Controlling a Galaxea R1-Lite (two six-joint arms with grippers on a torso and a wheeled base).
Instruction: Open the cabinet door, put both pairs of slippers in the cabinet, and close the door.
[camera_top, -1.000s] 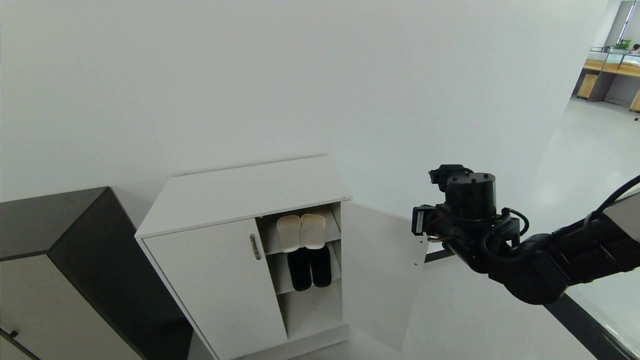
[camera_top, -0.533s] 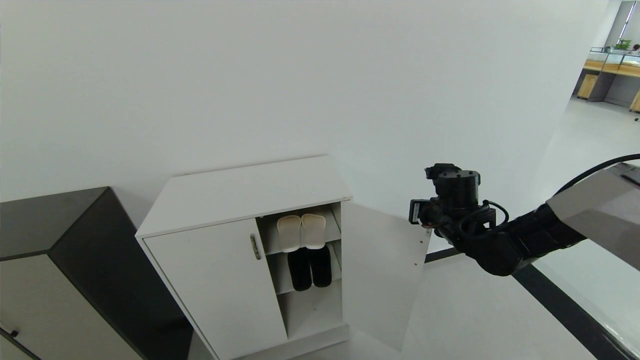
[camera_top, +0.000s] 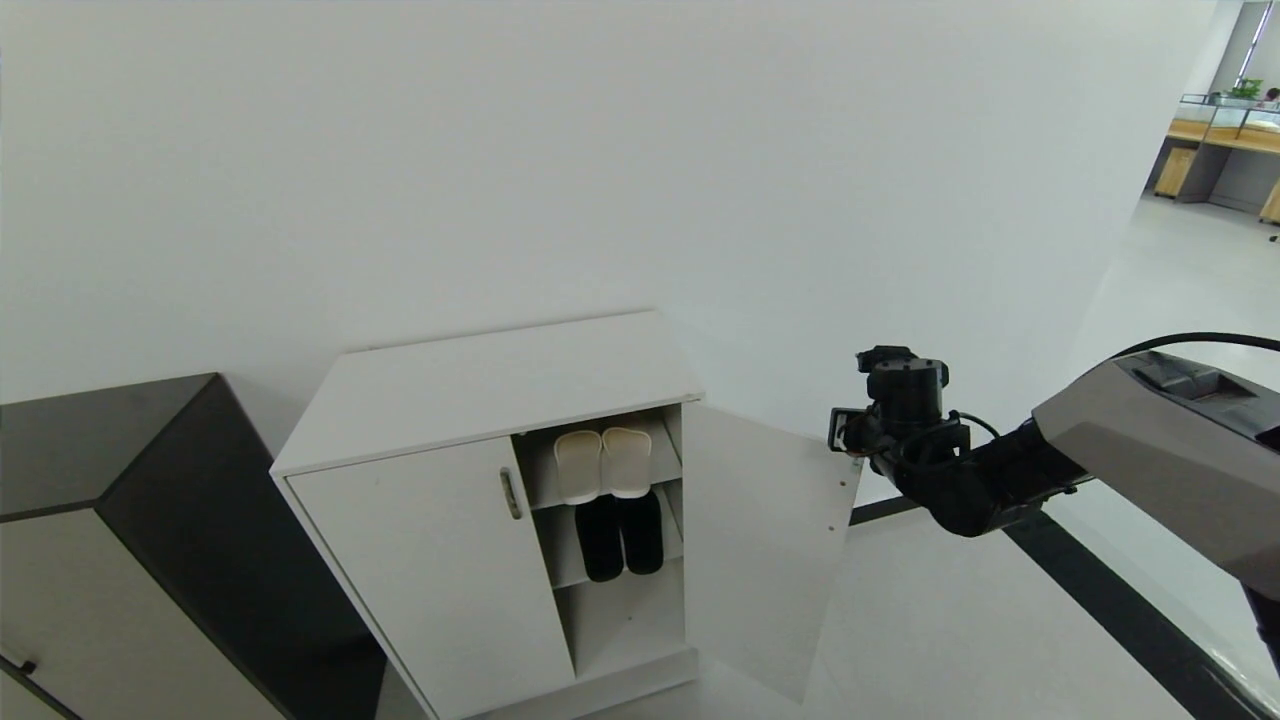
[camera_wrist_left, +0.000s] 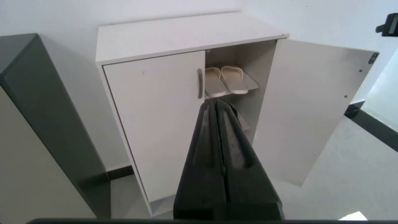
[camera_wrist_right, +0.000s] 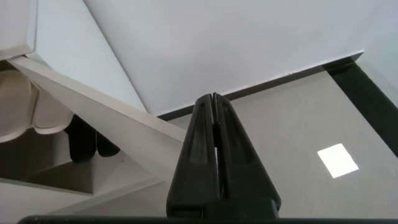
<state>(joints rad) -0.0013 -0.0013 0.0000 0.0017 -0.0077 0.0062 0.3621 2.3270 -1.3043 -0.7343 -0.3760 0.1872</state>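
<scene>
Cabinet (camera_top: 480, 385): white, low, backed against the pale wall, 2 doors on the front, 3 shelf levels visible inside.
Closed door (camera_top: 430, 570): on the head view's left half of the front, shut flush, slim metal handle (camera_top: 510, 494) upright at its inner edge.
Open door (camera_top: 765, 540): on the other half, swung wide out from the front, inner face turned toward the robot, free edge pointing toward the right arm.
White slippers (camera_top: 603, 464): 1 pair, side by side on the top shelf inside the open half, tilted with tops facing out.
Black slippers (camera_top: 620, 535): 1 pair, side by side on the middle shelf, directly below the white pair; bottom shelf beneath them.
Right gripper (camera_wrist_right: 214, 99): raised close by the upper free corner of the open door, fingers pressed together with nothing between them; contact with the door not discernible.
Left gripper (camera_wrist_left: 216, 104): held back in front of the cabinet, well apart from it, aimed at the seam between the 2 doors, fingers pressed together, nothing held.
Dark cabinet (camera_top: 150, 520): just beside the white one, on the robot's left.
Floor stripe (camera_top: 1100, 600): black band across the pale floor beyond the open door.
</scene>
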